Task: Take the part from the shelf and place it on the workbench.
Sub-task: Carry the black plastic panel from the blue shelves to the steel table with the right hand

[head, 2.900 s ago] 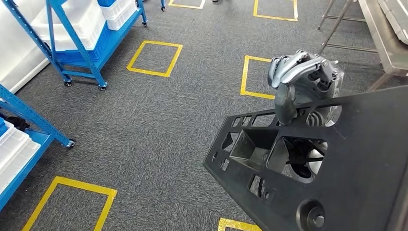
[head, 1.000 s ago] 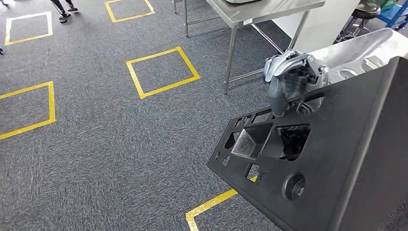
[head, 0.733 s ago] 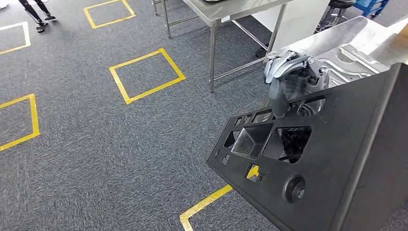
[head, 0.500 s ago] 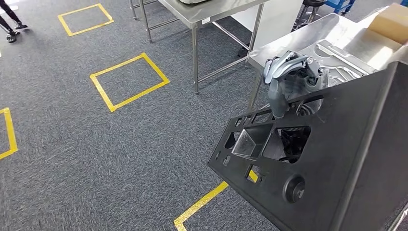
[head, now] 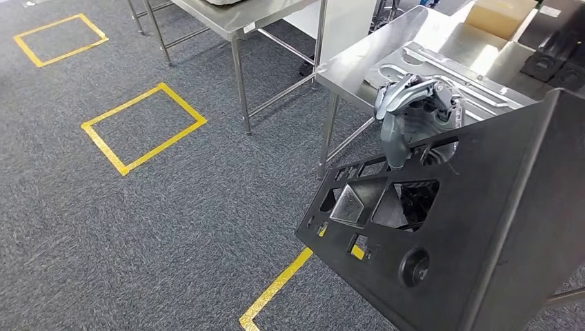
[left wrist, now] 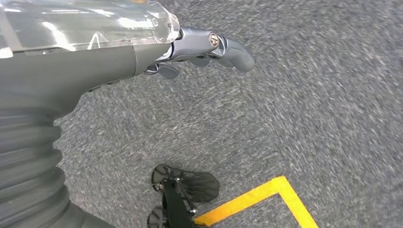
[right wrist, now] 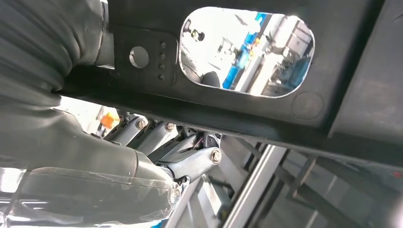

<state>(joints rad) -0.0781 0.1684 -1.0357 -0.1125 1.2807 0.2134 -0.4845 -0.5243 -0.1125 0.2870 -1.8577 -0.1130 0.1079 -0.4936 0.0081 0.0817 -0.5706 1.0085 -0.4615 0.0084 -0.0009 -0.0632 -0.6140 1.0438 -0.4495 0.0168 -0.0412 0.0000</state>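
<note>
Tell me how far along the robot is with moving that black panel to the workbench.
Done: the flat black plastic panel with cut-outs is off the shelf. In hand: the right hand grips its upper edge, carrying it over grey carpet. Left: setting it on the steel workbench just ahead. The left hand holds nothing.

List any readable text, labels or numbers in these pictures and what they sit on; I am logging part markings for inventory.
No text can be read.
Black part, gripped by the right hand: no legible marking in the head or right wrist view.
Workbench: no label to be seen.
Cardboard box: no print to be made out.
Yellow floor tape: plain outlines, no characters.
</note>
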